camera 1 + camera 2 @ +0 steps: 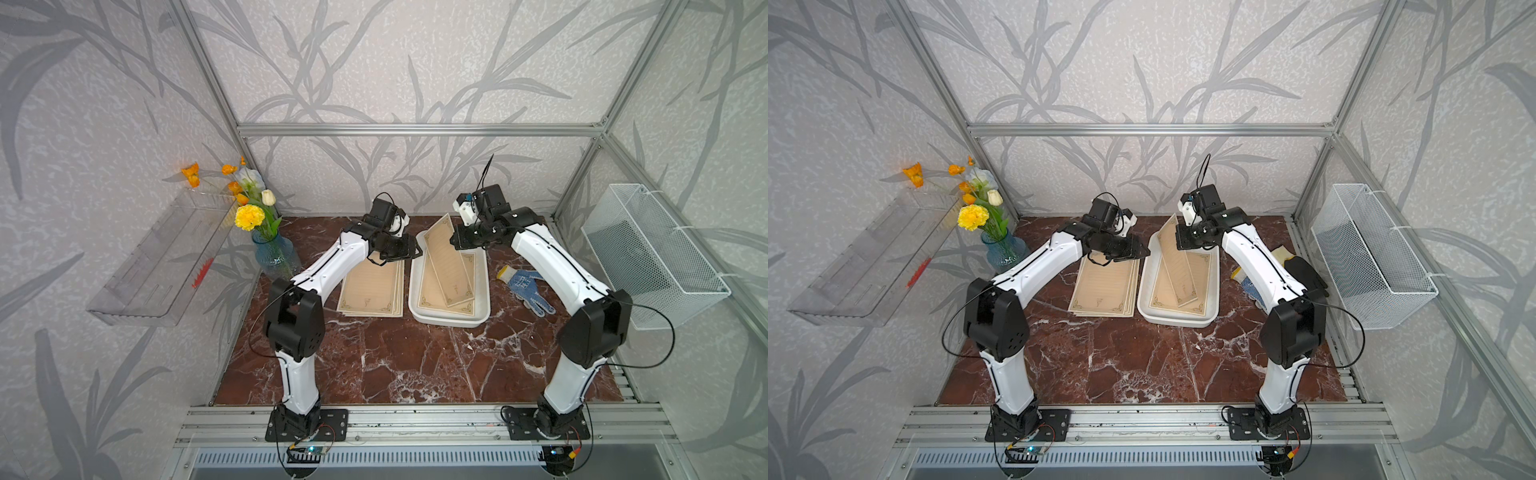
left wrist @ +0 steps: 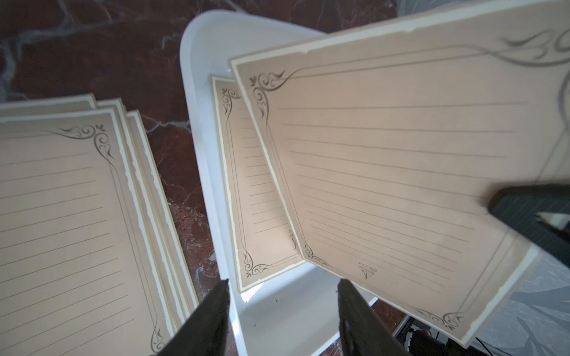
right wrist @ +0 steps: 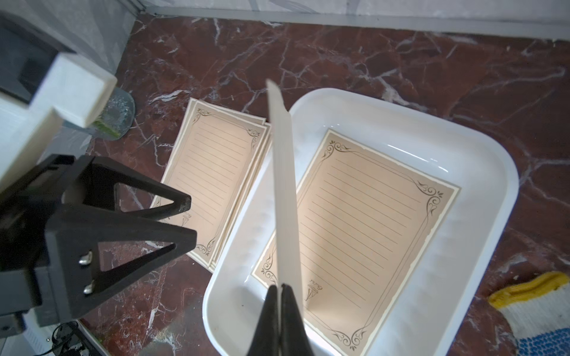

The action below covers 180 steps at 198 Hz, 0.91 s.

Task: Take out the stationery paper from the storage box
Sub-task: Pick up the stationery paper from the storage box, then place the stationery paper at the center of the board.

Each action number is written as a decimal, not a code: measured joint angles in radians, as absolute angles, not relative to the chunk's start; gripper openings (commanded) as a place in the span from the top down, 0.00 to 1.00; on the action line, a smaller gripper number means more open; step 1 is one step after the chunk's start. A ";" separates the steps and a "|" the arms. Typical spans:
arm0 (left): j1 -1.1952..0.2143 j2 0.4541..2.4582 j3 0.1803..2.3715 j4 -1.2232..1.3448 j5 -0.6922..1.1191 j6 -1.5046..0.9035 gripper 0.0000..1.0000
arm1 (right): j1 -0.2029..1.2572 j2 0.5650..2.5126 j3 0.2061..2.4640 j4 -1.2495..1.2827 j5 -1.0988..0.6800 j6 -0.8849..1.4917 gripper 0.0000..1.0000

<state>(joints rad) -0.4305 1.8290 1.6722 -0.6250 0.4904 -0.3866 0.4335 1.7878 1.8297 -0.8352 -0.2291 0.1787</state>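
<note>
right gripper [image 3: 281, 288] pinches 1 tilted sheet [image 1: 449, 266] above the box [image 1: 446, 322]; left gripper [image 2: 282, 282] wide, empty, between box and left stack [image 1: 370, 291].

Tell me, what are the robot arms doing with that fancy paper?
The right end effector is shut on one sheet of stationery paper, holding it up tilted over the white storage box. A second sheet lies flat inside the box. The left end effector is open and holds nothing, near a stack of sheets lying on the marble table beside the box.
</note>
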 measured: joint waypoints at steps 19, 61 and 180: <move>-0.421 1.688 1.594 -0.552 0.467 -0.367 0.45 | 0.514 1.740 1.867 -0.866 -0.163 0.114 1.00; -0.347 1.374 1.375 -0.406 0.455 -0.312 0.44 | 0.647 1.589 1.883 -0.858 -0.112 0.022 1.00; -0.141 0.888 1.201 -0.399 0.350 -0.175 0.17 | 0.646 1.443 1.490 -0.074 -0.335 0.389 1.00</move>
<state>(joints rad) -0.1410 0.8875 1.2007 -0.3988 0.3500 -0.1745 0.6456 1.4425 1.4902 -0.0738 -0.3347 0.3885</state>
